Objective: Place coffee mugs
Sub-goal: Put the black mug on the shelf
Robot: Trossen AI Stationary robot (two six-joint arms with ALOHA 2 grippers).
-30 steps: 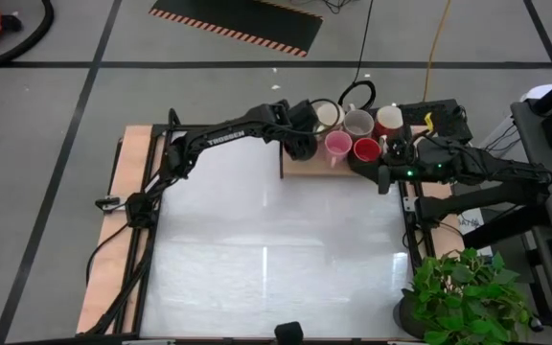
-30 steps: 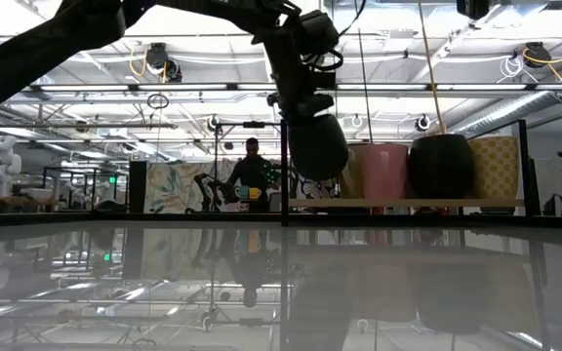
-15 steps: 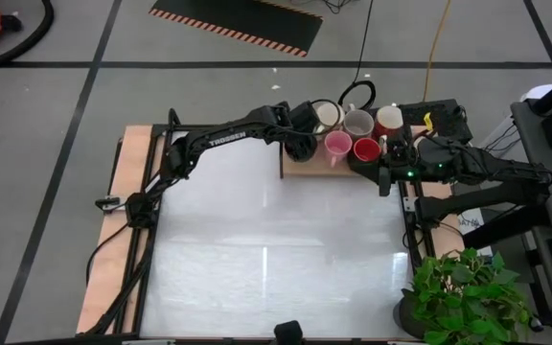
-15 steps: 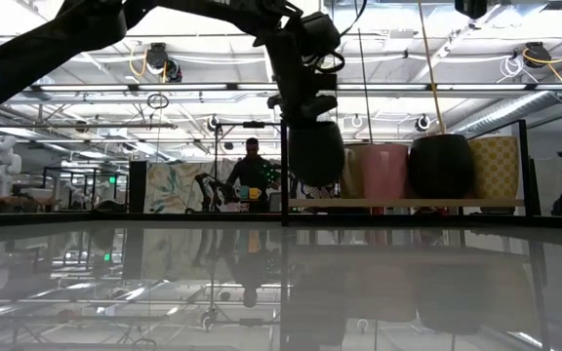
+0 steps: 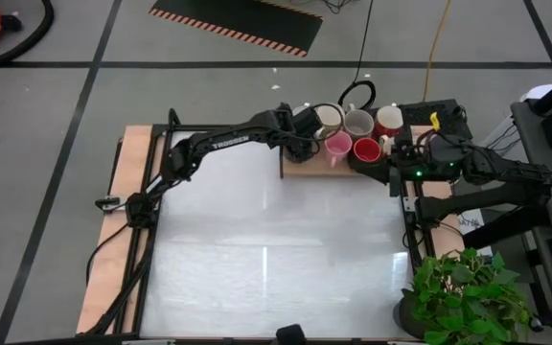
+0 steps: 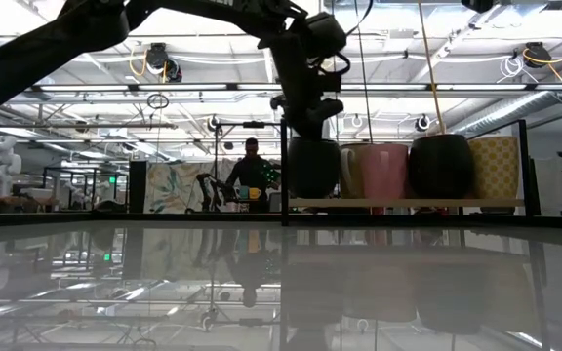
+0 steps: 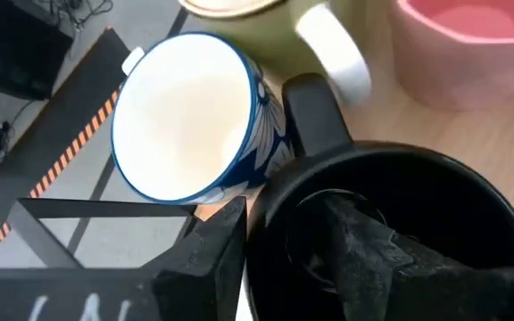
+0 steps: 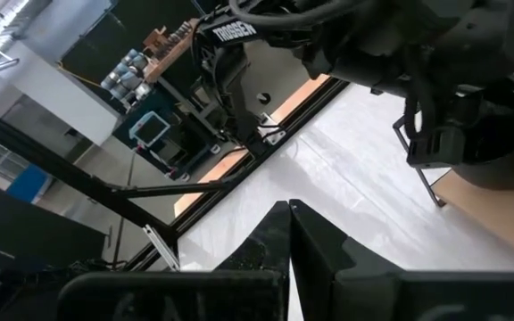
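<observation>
A black mug [image 7: 391,187] stands on the wooden board [image 5: 305,169] at the table's far edge, leftmost of the row in the low view [image 6: 313,166]. My left gripper [image 5: 300,144] is over it, open, one finger inside the mug and one outside. Beside it are a white mug with blue marks [image 7: 186,116], a cream mug [image 5: 327,115], a pink mug [image 5: 338,145], two red mugs [image 5: 366,149] and another dark mug [image 6: 442,166]. My right gripper [image 8: 290,223] is shut and holds nothing, above the table's right edge by the board. My left gripper comes slanting down from the table's left, one finger [image 7: 364,250] inside the black mug and the other [image 7: 212,254] outside its wall [image 7: 266,223]. The inner finger stands off the wall; whether the outer one touches, I cannot tell. The mug stands upright on the board.
The mugs crowd the board's whole length. A potted plant [image 5: 463,292] stands at the near right corner. Cables and a black frame [image 5: 166,144] run along the table's left side. The white tabletop [image 5: 266,240] spreads out nearer than the board.
My left gripper has gone down a little with the black mug. The mug hung above the board, slightly tilted, a second ago; now it stands upright on the board.
</observation>
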